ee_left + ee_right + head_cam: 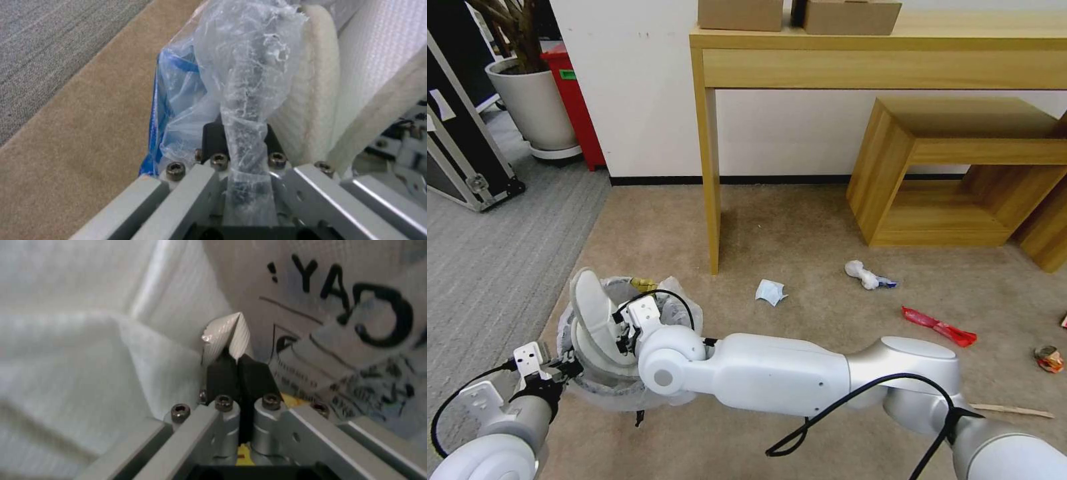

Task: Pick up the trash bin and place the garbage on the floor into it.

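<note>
Trash bin (602,390), small and round with a crinkly translucent bag liner, sits on the tan carpet (800,240) at the robot's front left; the left gripper (244,146) is pinched on its bagged rim. Right gripper (627,333), over the bin mouth, has its black pads pressed together on a fold of a white woven slipper (592,313), long axis near upright, leaning in the bin. Crumpled paper (770,292), red wrapper (938,326) and wooden stick (1014,411) lie scattered on the carpet to the right.

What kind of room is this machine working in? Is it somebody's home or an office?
Probably an office or a lab dressed up as a home: a wooden console table against a white wall, a potted plant, a black equipment case, and litter strewn over beige carpet.
</note>
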